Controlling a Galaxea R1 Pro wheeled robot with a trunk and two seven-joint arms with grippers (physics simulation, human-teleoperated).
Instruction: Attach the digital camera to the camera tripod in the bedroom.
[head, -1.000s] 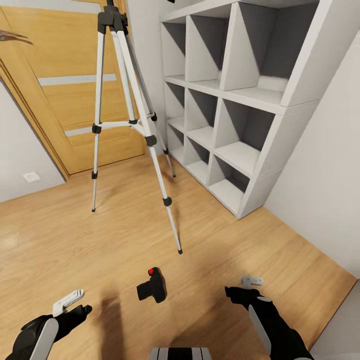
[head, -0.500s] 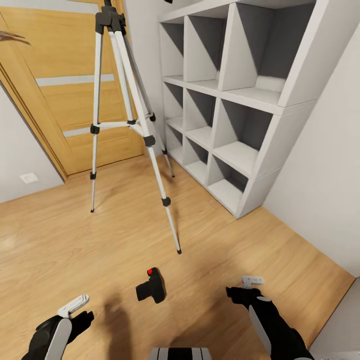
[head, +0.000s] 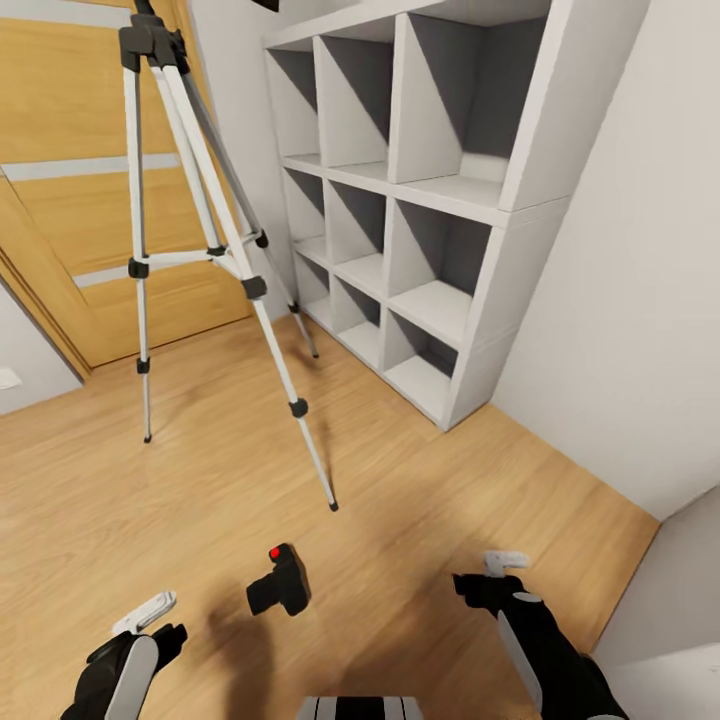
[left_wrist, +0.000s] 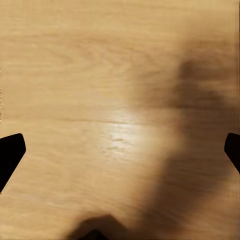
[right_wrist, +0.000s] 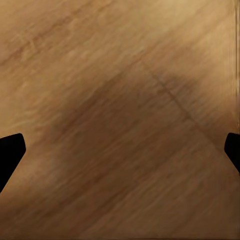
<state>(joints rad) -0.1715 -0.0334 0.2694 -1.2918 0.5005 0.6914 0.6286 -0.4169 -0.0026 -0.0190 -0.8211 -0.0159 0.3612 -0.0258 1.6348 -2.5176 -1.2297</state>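
Digital camera (head: 279, 588) sits on the wood floor (head: 120, 500) near the camera tripod (head: 190, 240). Left gripper (head: 150, 625) and right gripper (head: 485, 575) both gape wide, holding nothing.

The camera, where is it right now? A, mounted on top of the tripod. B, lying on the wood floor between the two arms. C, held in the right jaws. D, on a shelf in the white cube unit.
B: the camera lies on the wood floor, short of the tripod and between the left gripper and right gripper, touched by neither.
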